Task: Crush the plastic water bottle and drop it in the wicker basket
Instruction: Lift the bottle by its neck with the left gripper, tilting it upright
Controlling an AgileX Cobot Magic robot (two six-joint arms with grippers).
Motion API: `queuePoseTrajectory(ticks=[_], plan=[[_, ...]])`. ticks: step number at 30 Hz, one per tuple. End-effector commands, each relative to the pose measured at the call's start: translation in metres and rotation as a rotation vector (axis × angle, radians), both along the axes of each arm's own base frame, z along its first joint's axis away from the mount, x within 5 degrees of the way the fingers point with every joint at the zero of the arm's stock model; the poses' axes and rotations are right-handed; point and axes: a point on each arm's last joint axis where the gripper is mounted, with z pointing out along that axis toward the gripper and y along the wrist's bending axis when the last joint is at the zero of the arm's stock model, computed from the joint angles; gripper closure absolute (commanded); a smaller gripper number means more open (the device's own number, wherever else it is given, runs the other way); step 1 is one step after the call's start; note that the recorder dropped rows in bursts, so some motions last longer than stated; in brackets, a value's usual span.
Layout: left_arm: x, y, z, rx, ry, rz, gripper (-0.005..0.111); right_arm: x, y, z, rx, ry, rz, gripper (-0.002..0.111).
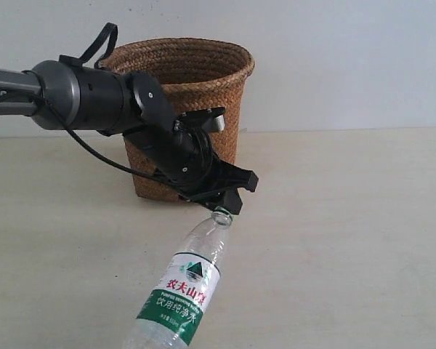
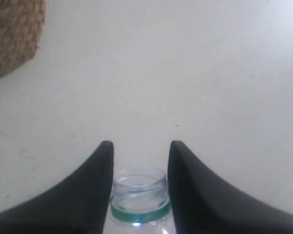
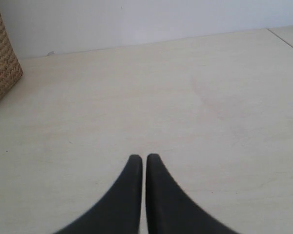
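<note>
Soft even light, faint shadows; up close the plastic water bottle (image 2: 138, 196) blurs.

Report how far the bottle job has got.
Done: the grasp. The left gripper is shut on the open neck of the plastic water bottle. In hand: that hold only; the bottle's body looks uncrushed. Left: crushing it and dropping it into the wicker basket behind. The right gripper hangs shut over the table.
</note>
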Motion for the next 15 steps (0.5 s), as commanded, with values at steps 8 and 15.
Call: queuePoseTrajectory(ticks=[8, 15], plan=[[-0.02, 0.002, 0.004, -0.131, 0.077, 0.15, 0.103, 0.0, 0.0, 0.0, -0.004, -0.006, -0.006, 0.108], [-0.028, 0.012, 0.007, -0.168, 0.052, 0.271, 0.103, 0.0, 0.0, 0.0, -0.004, -0.006, -0.006, 0.108]])
